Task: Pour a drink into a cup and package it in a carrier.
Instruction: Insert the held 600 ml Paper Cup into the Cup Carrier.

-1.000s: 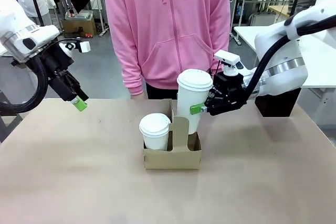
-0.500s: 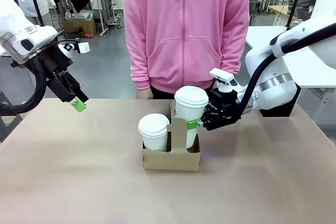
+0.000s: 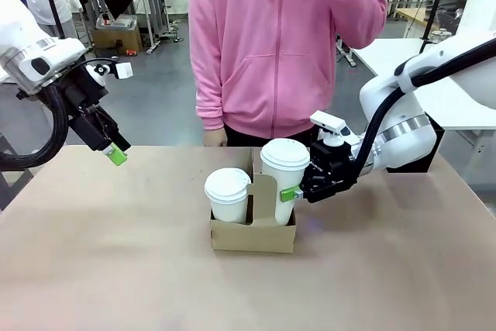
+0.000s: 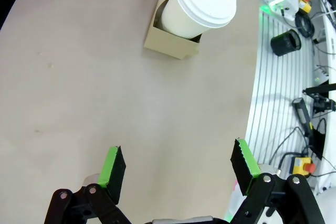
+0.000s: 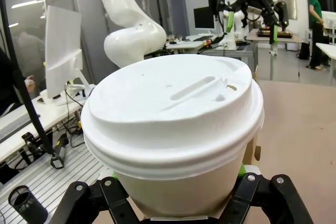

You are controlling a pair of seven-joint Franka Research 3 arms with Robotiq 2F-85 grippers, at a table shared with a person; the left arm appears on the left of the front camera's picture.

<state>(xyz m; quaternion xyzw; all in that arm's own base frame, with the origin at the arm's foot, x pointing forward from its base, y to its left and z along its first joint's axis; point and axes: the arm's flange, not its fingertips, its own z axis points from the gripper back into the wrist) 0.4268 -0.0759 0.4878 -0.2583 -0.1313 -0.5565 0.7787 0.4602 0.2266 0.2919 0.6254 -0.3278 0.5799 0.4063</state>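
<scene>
We keep our right gripper clamped on the tall lidded cup, now low in the cardboard carrier's three-o'clock slot, while our left gripper waits wide open and empty at nine o'clock.

Wide bare table across the lower left and bottom of the frame; centre is blocked by the carrier with two lidded cups, the right gripper clamped on the cup, a person standing close behind
</scene>
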